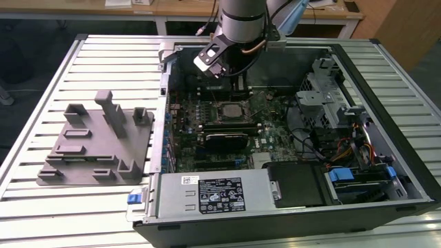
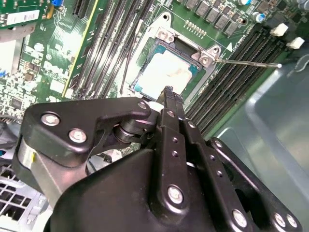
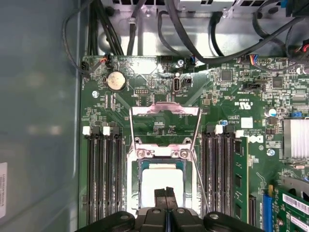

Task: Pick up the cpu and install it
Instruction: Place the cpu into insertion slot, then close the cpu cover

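The cpu (image 3: pixel 161 180), a shiny silver square, lies in the open socket on the green motherboard (image 3: pixel 145 82). It appears as a pale square (image 2: pixel 164 75) in the second wrist view. In the exterior view the socket (image 1: pixel 227 110) sits mid-board inside the open computer case. My gripper (image 3: pixel 165 193) hangs just above the cpu's near edge, its two black fingers pressed together with nothing between them; its tip (image 2: pixel 168 92) overlaps the chip's edge. The arm's gripper (image 1: pixel 231 75) reaches down into the case's far side. The socket's load plate (image 3: pixel 165 110) stands raised.
A grey plastic tray with upright posts (image 1: pixel 96 139) rests on the slatted table at the exterior view's left. Black memory slots (image 3: pixel 101 169) flank the socket. Cables (image 3: pixel 193 43), a drive cage (image 1: pixel 331 98) and the power supply (image 1: pixel 214 194) crowd the case.
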